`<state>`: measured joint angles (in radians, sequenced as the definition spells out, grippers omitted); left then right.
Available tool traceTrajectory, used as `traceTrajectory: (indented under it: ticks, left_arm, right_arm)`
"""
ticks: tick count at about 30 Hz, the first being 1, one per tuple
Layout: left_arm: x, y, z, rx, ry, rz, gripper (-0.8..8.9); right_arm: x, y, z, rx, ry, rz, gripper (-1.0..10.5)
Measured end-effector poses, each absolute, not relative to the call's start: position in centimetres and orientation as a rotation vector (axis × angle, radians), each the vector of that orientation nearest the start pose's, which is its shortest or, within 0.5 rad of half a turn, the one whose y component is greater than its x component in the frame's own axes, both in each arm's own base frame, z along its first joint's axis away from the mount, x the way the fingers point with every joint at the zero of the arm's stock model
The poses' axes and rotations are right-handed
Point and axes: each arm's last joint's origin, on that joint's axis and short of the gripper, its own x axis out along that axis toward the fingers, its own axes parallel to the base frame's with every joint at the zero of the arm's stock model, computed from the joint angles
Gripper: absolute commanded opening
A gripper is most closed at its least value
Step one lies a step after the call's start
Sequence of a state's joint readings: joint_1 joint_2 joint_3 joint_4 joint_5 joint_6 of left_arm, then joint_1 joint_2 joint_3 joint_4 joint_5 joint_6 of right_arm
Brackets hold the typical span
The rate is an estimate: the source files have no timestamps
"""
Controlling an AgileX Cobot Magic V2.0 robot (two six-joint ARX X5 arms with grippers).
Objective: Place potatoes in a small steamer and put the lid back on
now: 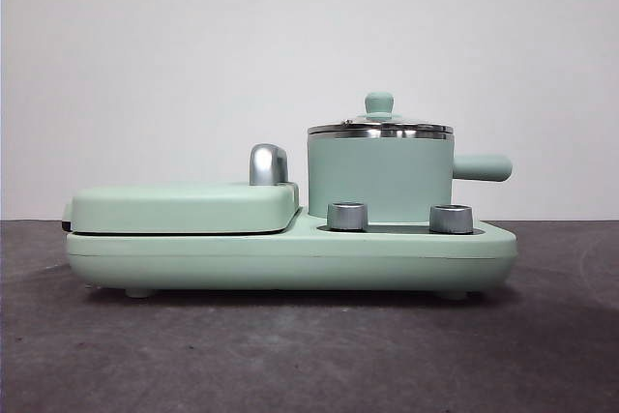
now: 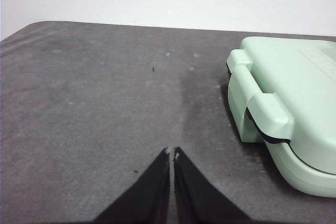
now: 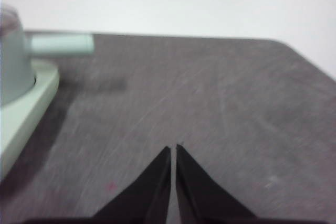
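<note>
The small steamer [image 1: 379, 179], a mint-green pot with a stubby side handle, stands on the right half of the green appliance base [image 1: 290, 256]. The lid [image 1: 379, 127] with its green knob rests on the steamer's steel rim. In the right wrist view the steamer [image 3: 11, 61] shows at the picture's edge, with its handle reaching out over the table. The potatoes are out of view. My left gripper [image 2: 172, 153] is shut over bare table beside the griddle end. My right gripper [image 3: 173, 149] is shut over bare table, apart from the steamer. Neither arm shows in the front view.
A flat mint-green griddle cover [image 1: 184, 206] with a chrome handle [image 1: 268, 163] fills the base's left half; its hinged end [image 2: 262, 108] shows in the left wrist view. Two steel knobs [image 1: 347, 216] sit on the base's front. The dark grey table [image 1: 290, 355] runs to a white wall.
</note>
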<state>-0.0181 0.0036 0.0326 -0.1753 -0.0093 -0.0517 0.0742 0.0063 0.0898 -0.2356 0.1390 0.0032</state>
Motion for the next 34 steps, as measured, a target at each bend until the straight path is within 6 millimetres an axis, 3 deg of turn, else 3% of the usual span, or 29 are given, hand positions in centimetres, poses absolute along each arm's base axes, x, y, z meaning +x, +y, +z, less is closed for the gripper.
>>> traceTrajectory:
  ticks: [6,34]
  left_arm:
    - [9.5,-0.1,15.7,-0.050,0.146,-0.005,0.10]
    - [9.5,-0.1,15.8,-0.050,0.146,-0.005,0.10]
  right_arm:
    - [9.4,0.3,15.4,-0.006,0.189,0.031,0.1]
    - [9.5,0.3,15.4,-0.004,0.178,0.049,0.1]
